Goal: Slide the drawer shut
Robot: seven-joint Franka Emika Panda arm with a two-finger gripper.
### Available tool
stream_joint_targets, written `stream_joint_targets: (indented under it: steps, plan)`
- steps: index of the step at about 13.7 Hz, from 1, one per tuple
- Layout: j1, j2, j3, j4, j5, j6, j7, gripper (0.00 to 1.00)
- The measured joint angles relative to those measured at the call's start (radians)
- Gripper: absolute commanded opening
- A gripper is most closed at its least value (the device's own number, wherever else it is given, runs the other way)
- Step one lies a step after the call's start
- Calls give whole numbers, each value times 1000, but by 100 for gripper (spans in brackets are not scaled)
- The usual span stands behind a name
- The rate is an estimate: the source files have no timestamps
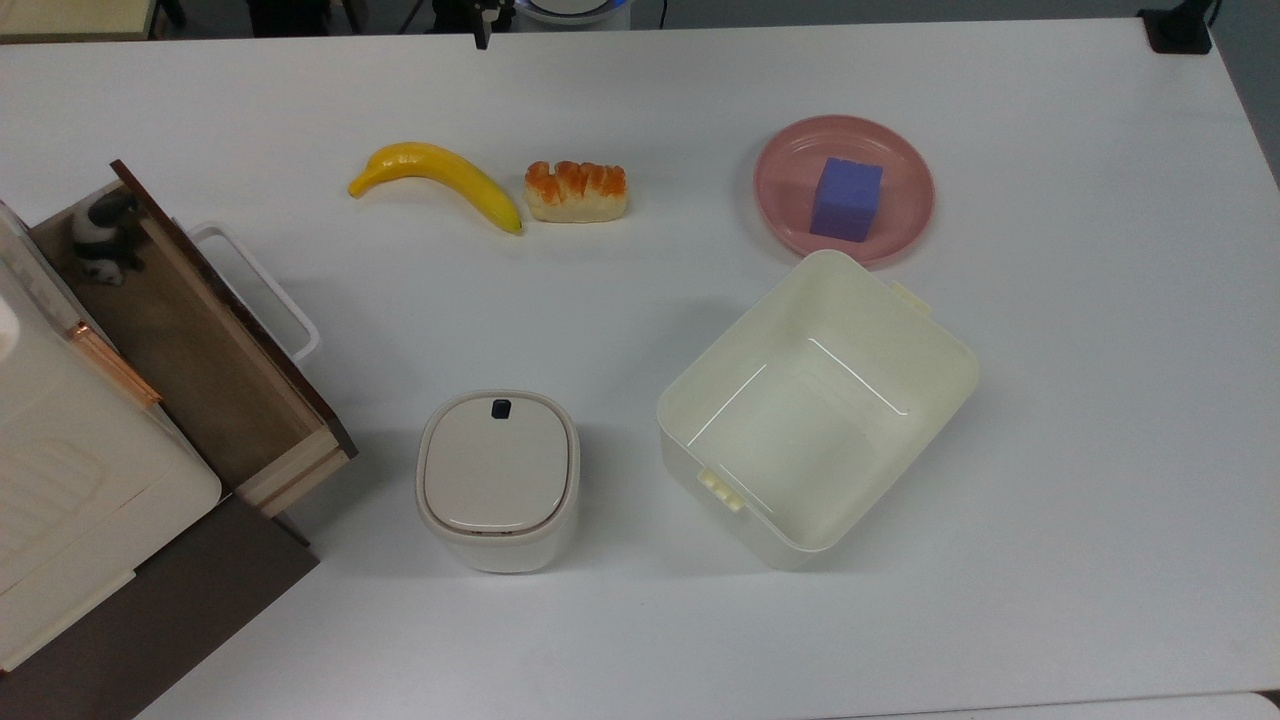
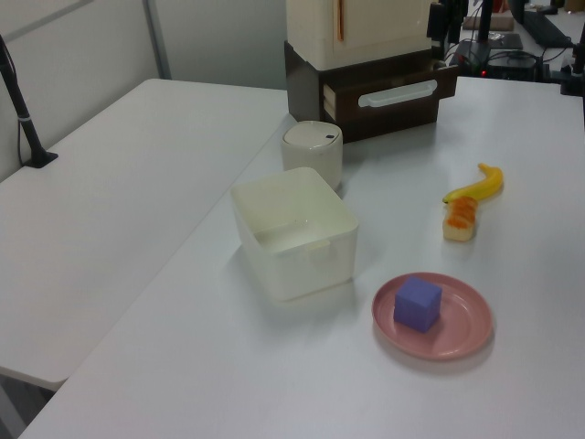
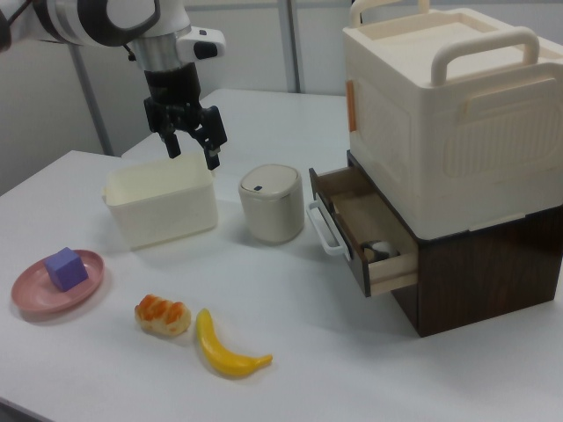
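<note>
1. the banana [image 3: 227,348] and the bread roll [image 3: 163,316] lie nearest in the right view, side by side on the white table [image 3: 290,352].
2. the pink plate [image 3: 54,282] with the purple block [image 3: 67,266] sits at the right view's left edge.
3. the drawer [image 3: 361,230] stands pulled out from the brown cabinet [image 3: 479,264] at the right view's right, under a cream box [image 3: 449,114]. its white handle [image 3: 324,230] points toward the lidded container [image 3: 272,203]. a small black-and-white object [image 1: 100,240] lies inside.
4. the open bin [image 3: 162,200] sits beyond, at the lidded container's left in the right view.
5. the claw [image 3: 188,148] hangs above the bin, fingers spread and released, holding nothing, well apart from the handle.
6. progress: nothing done as yet. remaining, by judgement: bring the claw to the drawer front, then push it fully into the cabinet.
</note>
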Motion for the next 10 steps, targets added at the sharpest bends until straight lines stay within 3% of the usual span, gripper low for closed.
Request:
stream_joint_targets:
  steps: [10]
  plan:
    - [0,0,-3,0,0,-76,0,100]
